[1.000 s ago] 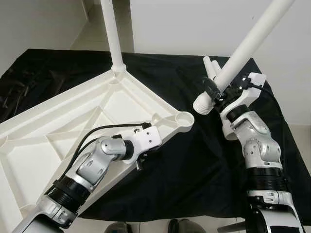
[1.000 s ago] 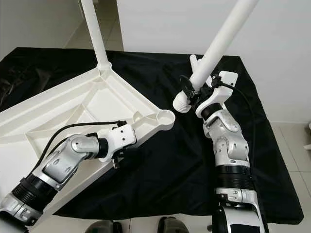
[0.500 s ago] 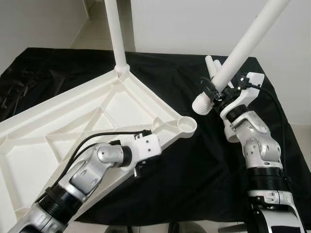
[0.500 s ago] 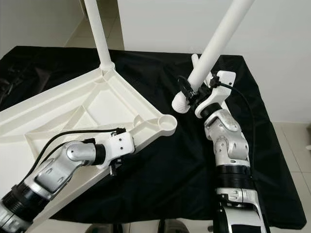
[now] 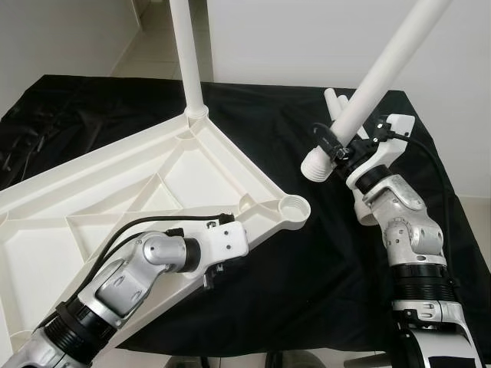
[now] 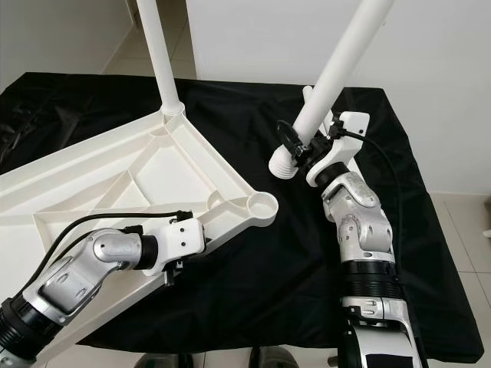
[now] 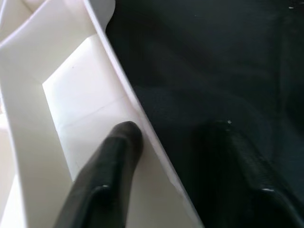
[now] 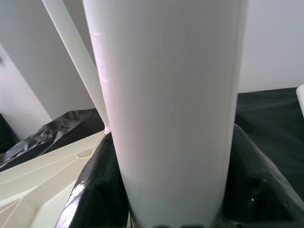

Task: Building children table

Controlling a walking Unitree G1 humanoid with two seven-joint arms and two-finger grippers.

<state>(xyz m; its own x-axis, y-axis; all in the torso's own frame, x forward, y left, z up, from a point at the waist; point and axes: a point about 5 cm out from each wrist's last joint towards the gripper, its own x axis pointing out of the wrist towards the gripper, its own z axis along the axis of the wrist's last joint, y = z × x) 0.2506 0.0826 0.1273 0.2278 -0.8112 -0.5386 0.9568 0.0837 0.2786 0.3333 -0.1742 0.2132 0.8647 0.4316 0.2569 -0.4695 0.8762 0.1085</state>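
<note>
Upright leg [image 5: 189,57] and held leg [image 5: 383,65] cut off at top edge; left gripper [image 7: 175,156] seemingly straddling tabletop [image 5: 92,207] rim

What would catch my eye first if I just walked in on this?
Probably the big white tabletop lying upside down on the black cloth, one leg already standing at its far corner. The right hand holds a second white leg slanted above the empty corner socket, while the left hand straddles the tabletop's edge with open fingers.

White tabletop [image 5: 115,192] upturned; loose leg [image 5: 376,77] tilted.
</note>
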